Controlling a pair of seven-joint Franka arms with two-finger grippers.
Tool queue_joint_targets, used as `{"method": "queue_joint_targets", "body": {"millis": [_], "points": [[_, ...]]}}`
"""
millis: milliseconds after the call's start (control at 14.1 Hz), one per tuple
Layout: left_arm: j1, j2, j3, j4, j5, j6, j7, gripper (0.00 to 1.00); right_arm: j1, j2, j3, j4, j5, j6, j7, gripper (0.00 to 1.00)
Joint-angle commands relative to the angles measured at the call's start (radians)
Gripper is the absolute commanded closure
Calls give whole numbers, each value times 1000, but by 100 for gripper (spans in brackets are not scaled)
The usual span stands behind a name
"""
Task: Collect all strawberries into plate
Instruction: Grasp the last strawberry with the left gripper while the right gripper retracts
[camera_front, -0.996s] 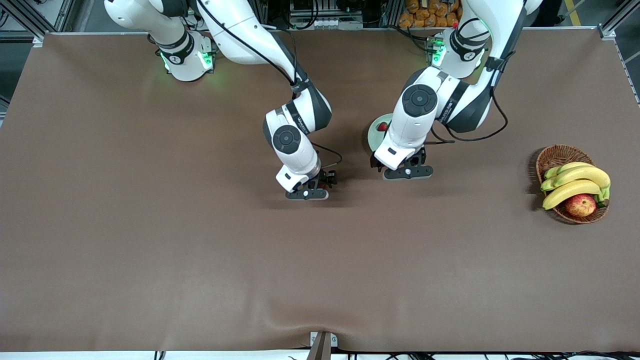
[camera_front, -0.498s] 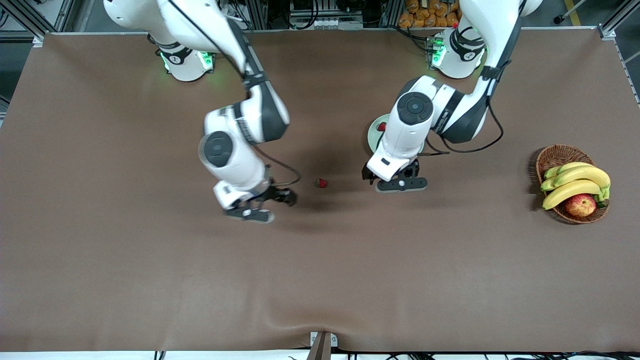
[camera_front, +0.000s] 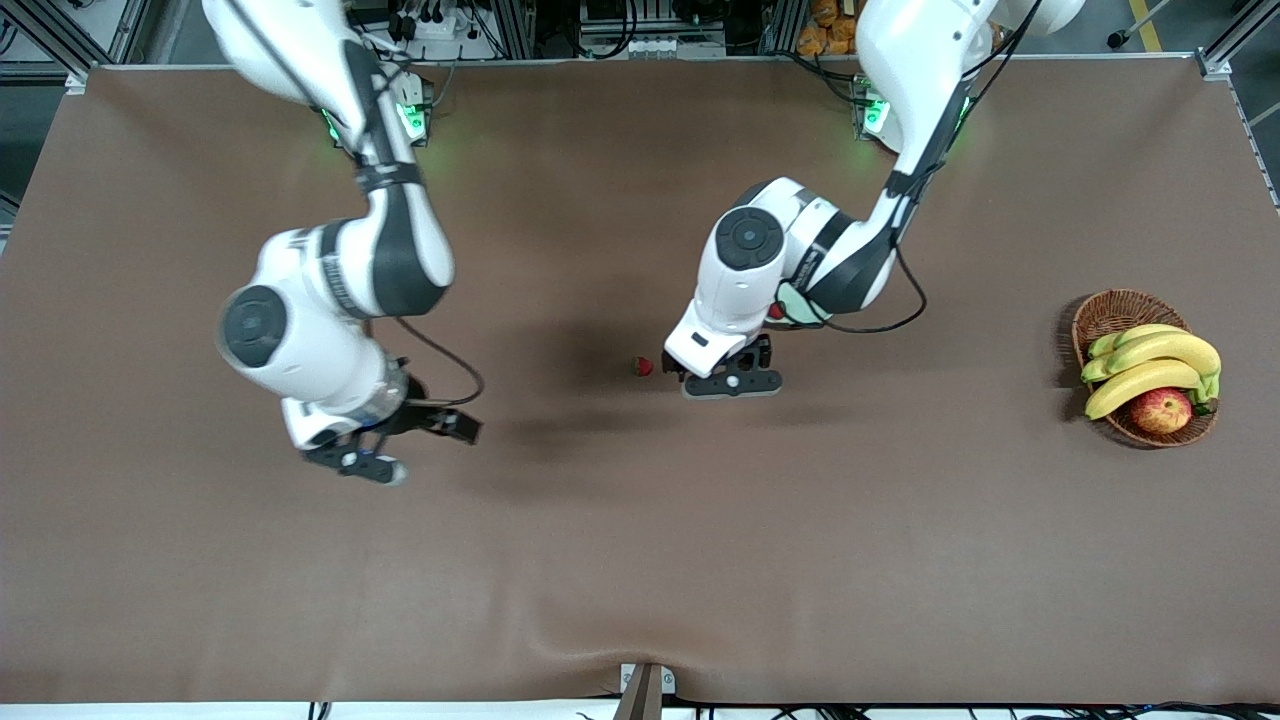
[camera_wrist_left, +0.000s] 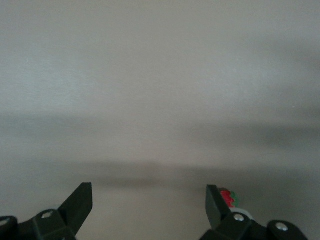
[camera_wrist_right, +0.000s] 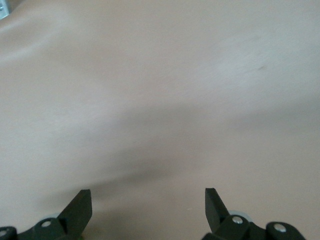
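Observation:
One strawberry (camera_front: 644, 366) lies on the brown table, small and red. My left gripper (camera_front: 722, 372) is near it, still well above the table, open and empty. In the left wrist view (camera_wrist_left: 149, 187) the berry (camera_wrist_left: 229, 197) shows just outside one finger. The mint-green plate (camera_front: 797, 306) is mostly hidden under my left arm; a second strawberry (camera_front: 775, 312) shows on its edge. The third strawberry is hidden. My right gripper (camera_front: 400, 440) is open and empty over bare table toward the right arm's end; the right wrist view (camera_wrist_right: 148, 192) shows only the cloth.
A brown wicker basket (camera_front: 1108, 312) with bananas (camera_front: 1150, 365) and a red-yellow apple (camera_front: 1160, 410) stands toward the left arm's end of the table. The cloth has a ripple (camera_front: 600, 645) at the edge nearest the front camera.
My right arm has swung away toward its end of the table, uncovering the strawberry on the cloth. My left gripper has moved from beside the plate to beside that berry.

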Motion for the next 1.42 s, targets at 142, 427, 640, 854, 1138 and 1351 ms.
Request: {"method": "queue_joint_targets", "body": {"millis": [142,427,640,854,1138,1351], "points": [[-75,122,5,121,-14,-11,-64,0,-319,-188,267,-32,-231,-127,-64,0],[-105,153,5,131,-14,1,-58,0,-528,-286,373,-39,-290,-236,-208,0],[-114,180,5,136,-13,50,-48,0,-676,-366,488,-47,-376,-305,-269,0],[-123,213,5,153,-13,82,-47,3,-721,-431,502,-47,-413,-370,-346,0],[-126,239,5,170,-11,101,-39,12,-737,-512,502,-45,-413,-459,-370,0],[-138,249,5,171,-8,104,-39,20,-828,-569,568,-42,-415,-529,-384,0]]}}
